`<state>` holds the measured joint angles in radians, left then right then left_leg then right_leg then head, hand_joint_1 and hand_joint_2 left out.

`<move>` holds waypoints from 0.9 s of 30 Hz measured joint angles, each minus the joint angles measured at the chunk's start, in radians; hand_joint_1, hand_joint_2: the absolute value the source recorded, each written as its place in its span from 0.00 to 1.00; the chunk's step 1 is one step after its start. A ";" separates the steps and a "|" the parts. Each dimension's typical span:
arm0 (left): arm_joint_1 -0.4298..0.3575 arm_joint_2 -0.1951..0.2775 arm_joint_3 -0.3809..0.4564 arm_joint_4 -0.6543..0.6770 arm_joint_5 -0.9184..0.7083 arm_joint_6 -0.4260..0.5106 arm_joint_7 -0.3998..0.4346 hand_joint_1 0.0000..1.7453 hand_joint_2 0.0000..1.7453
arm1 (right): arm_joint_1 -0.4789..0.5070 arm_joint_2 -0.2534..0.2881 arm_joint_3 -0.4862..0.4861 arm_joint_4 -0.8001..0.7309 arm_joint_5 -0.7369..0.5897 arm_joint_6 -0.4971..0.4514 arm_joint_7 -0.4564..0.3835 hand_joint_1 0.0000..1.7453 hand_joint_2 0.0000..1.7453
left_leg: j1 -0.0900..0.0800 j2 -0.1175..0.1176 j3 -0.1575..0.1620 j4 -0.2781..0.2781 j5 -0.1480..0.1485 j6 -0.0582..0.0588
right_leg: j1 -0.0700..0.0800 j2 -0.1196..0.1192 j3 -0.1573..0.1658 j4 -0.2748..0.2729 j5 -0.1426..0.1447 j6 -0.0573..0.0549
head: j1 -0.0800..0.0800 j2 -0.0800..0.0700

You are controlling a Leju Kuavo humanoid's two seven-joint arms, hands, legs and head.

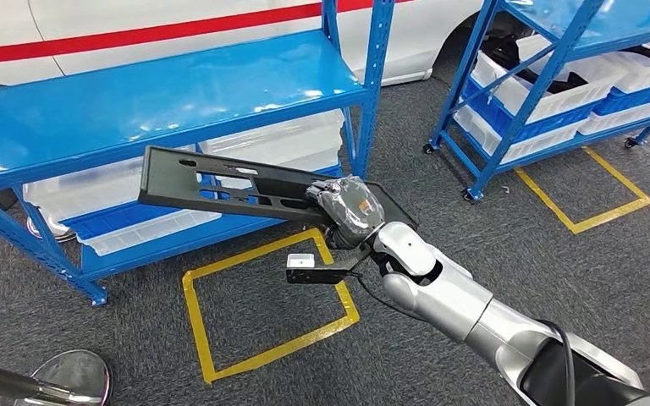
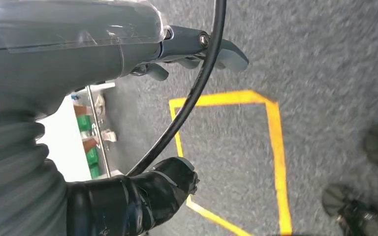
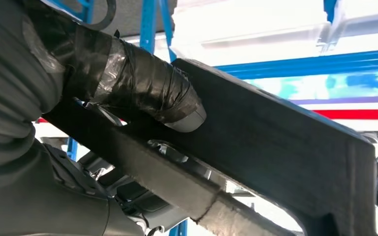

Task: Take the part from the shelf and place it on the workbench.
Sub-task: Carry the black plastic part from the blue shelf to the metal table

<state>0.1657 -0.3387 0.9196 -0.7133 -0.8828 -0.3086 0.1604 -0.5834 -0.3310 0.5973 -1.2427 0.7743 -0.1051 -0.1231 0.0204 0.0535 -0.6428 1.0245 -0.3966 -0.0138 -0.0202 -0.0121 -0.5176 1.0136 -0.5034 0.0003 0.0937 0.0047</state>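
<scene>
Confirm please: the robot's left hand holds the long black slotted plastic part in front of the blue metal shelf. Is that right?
Not quite. The right hand holds the long black slotted plastic part, as the head view shows. It is indeed in front of the blue metal shelf. The left hand hangs over grey carpet, holding nothing.

Non-task surroundings: white vehicle with red stripe (image 1: 178, 25) at 12 o'clock; second blue rack with white bins (image 1: 559, 93) at 2 o'clock; yellow floor squares (image 1: 262, 313) on grey carpet (image 1: 491, 237).
</scene>
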 joint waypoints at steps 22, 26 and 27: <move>-0.003 -0.014 0.044 -0.013 -0.010 -0.006 -0.001 0.00 1.00 | -0.012 0.018 0.002 0.025 -0.005 0.003 -0.001 1.00 1.00 | -0.001 0.001 0.094 -0.039 -0.059 0.049 | -0.011 0.015 -0.221 0.297 -0.005 0.040 | 0.002 0.000; -0.005 -0.016 0.044 -0.015 -0.010 -0.006 -0.001 0.00 1.00 | -0.017 0.019 0.002 0.025 -0.005 0.003 -0.001 1.00 1.00 | 0.002 0.039 0.049 -0.007 -0.044 0.027 | -0.013 -0.041 -0.044 0.081 0.017 0.048 | 0.002 0.000; -0.006 -0.016 0.044 -0.016 -0.011 -0.006 -0.001 0.00 1.00 | -0.019 0.019 0.002 0.025 -0.005 0.003 -0.001 1.00 1.00 | 0.000 0.047 0.045 -0.004 -0.039 0.019 | -0.007 -0.049 -0.023 0.041 0.001 0.040 | 0.002 0.000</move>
<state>0.1599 -0.3547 0.9641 -0.7288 -0.8934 -0.3146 0.1593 -0.6021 -0.3117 0.5992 -1.2178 0.7691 -0.1017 -0.1244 0.0208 0.1007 -0.5976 1.0201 -0.4356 0.0052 -0.0276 -0.0612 -0.5406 1.0544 -0.5023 0.0408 0.0952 0.0046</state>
